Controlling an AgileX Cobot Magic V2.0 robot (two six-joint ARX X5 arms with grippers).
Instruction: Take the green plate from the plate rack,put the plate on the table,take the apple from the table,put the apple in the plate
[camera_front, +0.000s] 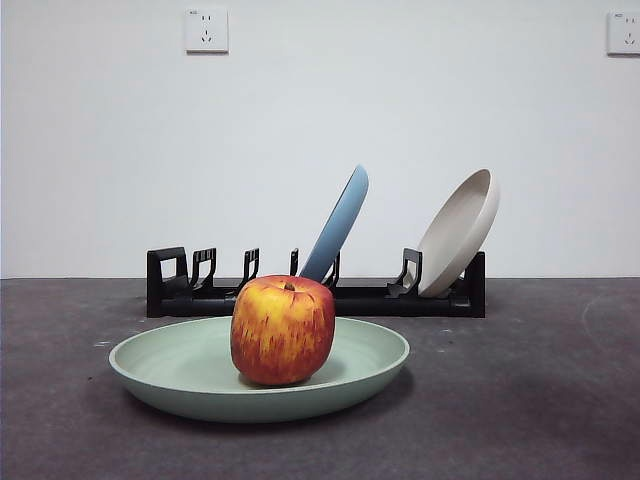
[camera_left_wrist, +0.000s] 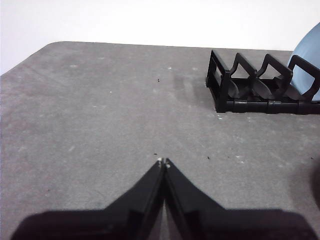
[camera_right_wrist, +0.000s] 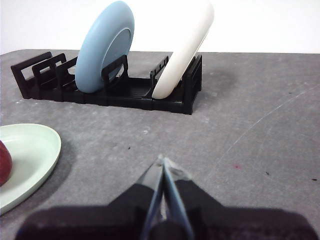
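Apple (camera_front: 283, 330) sits in green plate (camera_front: 370, 372) on table (camera_front: 540, 400); firm, smooth, probably slippery, best gripped across its middle. Left gripper (camera_left_wrist: 162, 162) and right gripper (camera_right_wrist: 161, 160) both closed, empty.
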